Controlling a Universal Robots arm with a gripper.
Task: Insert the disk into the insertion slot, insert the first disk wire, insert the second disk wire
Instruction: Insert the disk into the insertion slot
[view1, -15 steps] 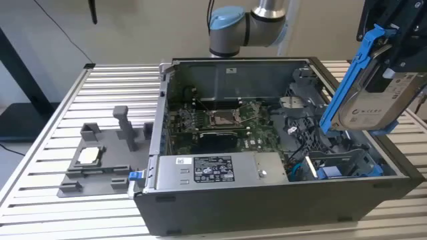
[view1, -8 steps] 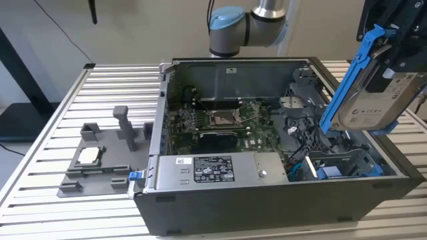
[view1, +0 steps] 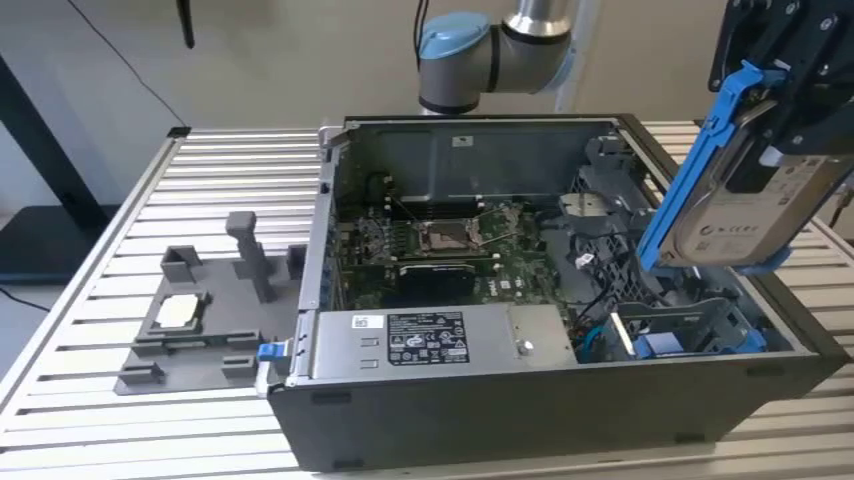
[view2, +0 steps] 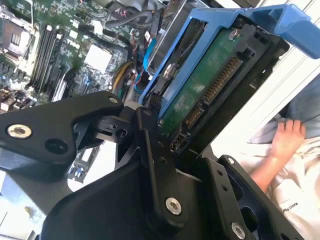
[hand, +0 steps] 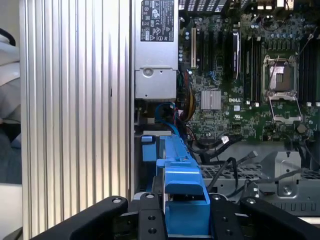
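Upper right of the exterior view: gripper (view1: 785, 110), clenched on the disk (view1: 741, 210), which hangs clear above the computer case (view1: 534, 410). The long axis is tilted, with the upper end toward the frame's upper right. The lower end points down-left at the insertion slot (view1: 731, 310) in the case's lower right. The label side faces the camera.

Second wrist view: disk (view2: 200, 85), green board and connector side showing.

First wrist view: blue carrier (hand: 182, 185) seated between the jaws.

Judgement: the disk will seat cleanly only if its tilt is squared to the slot opening and the carrier edges line up with the cage walls.
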